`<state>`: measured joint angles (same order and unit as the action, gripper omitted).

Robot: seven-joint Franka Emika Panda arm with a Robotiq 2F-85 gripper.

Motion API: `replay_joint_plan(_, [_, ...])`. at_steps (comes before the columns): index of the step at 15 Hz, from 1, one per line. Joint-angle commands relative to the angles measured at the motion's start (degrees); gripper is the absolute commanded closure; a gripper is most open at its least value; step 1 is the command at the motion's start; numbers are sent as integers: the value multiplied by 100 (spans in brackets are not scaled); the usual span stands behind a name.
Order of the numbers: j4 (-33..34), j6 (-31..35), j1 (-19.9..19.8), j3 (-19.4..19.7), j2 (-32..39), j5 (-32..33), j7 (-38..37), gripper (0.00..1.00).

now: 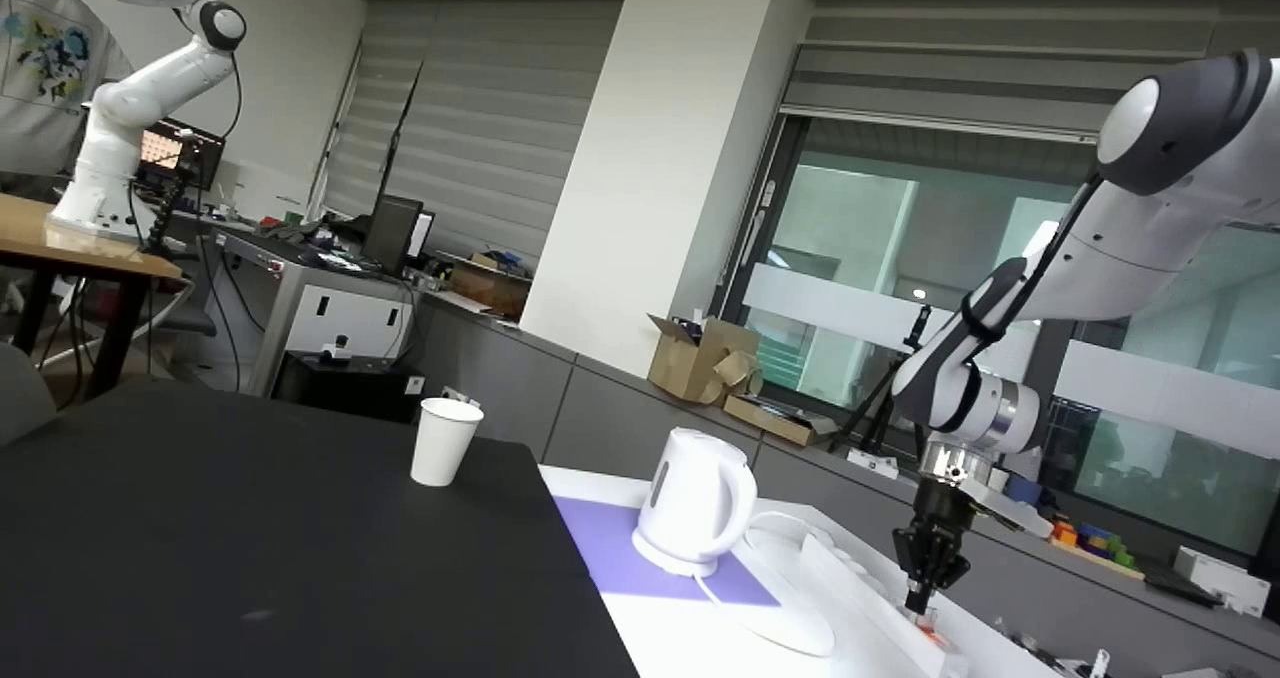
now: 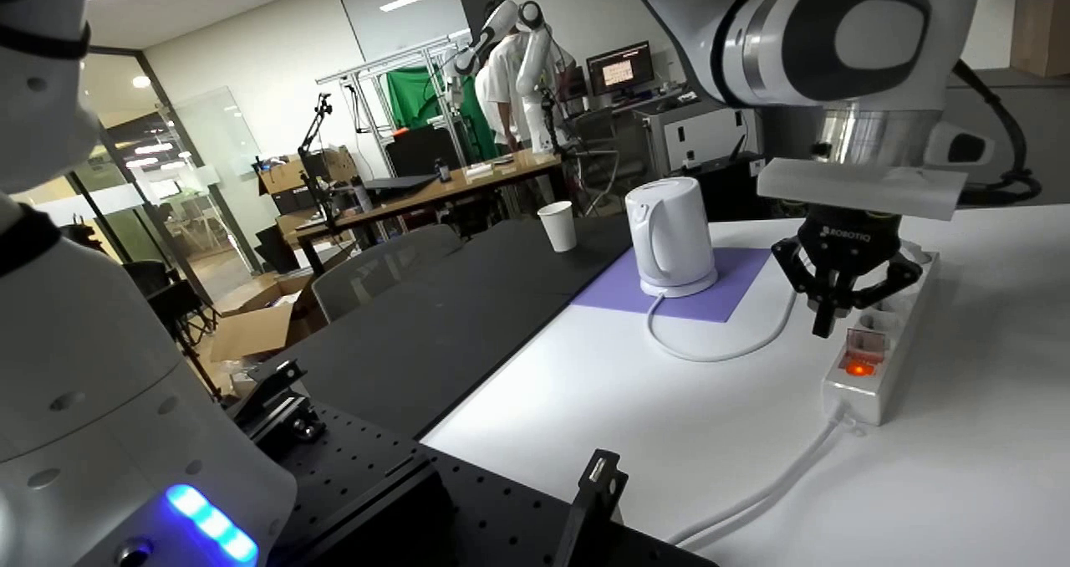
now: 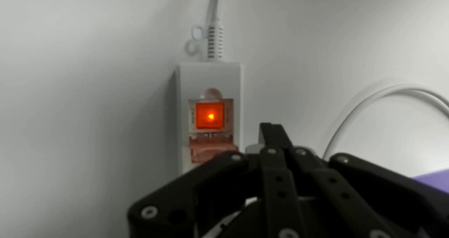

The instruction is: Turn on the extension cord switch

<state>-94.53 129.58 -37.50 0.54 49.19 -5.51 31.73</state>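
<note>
We see the gripper (image 2: pixel 827 319) pointing downward over the white counter (image 2: pixel 543 408), its fingertips together. In the wrist view they appear just off the long side of the extension cord (image 2: pixel 901 333), the side facing the counter's edge along the black table (image 2: pixel 401 324); we cannot tell whether they touch anything. Near them the extension cord's reddish, see-through cover (image 3: pixel 210 154) stands raised, and next to it the switch (image 3: pixel 209 116) glows orange-red. The extension cord lies flat between the black-table edge and the edge facing the windows (image 1: pixel 860 218), its switch end turned to the edge by the robot's base (image 2: pixel 150 450). From that end a white cable (image 2: pixel 762 497) runs toward the same edge. The sockets (image 2: pixel 878 322) lie farther along, toward the counter's far edge, partly hidden behind the gripper in an exterior view. Farther out, in both exterior views, the white jug (image 2: pixel 677 232) stands upright on a purple mat (image 2: pixel 737 287) by the far corner next to the black table, and its cord (image 2: pixel 715 358) loops across the counter between the mat and the extension cord. Beyond the counter's edge, near a corner of the black table, we see an upright white paper cup (image 1: pixel 443 445).
</note>
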Motion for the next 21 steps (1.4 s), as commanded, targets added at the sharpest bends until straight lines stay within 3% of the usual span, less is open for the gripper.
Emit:
replay_joint_plan(1, [-827, 241, 548, 332, -822, 202, -471, 100])
replay_joint_plan(5, [-1560, 931, 1197, 786, -1481, 530, -942, 100])
replay_joint_plan(9, [-2287, 2284, 1721, 1248, -1930, 934, -1667, 100])
replay_joint_plan(12, [-2624, 2705, 2083, 1635, -2106, 1334, -2166, 100])
replay_joint_plan(13, [-2699, 2746, 2161, 1724, -2149, 1428, -2274, 74])
replay_joint_plan(14, [-2758, 2759, 2262, 1836, -2174, 1529, -2419, 73])
replay_joint_plan(15, [-2458, 2651, 1989, 1550, -1944, 1343, -2047, 92])
replay_joint_plan(18, [-2579, 2699, 2116, 1683, -2006, 1442, -2203, 74])
replay_joint_plan(21, [-2583, 2701, 2129, 1699, -2006, 1445, -2218, 73])
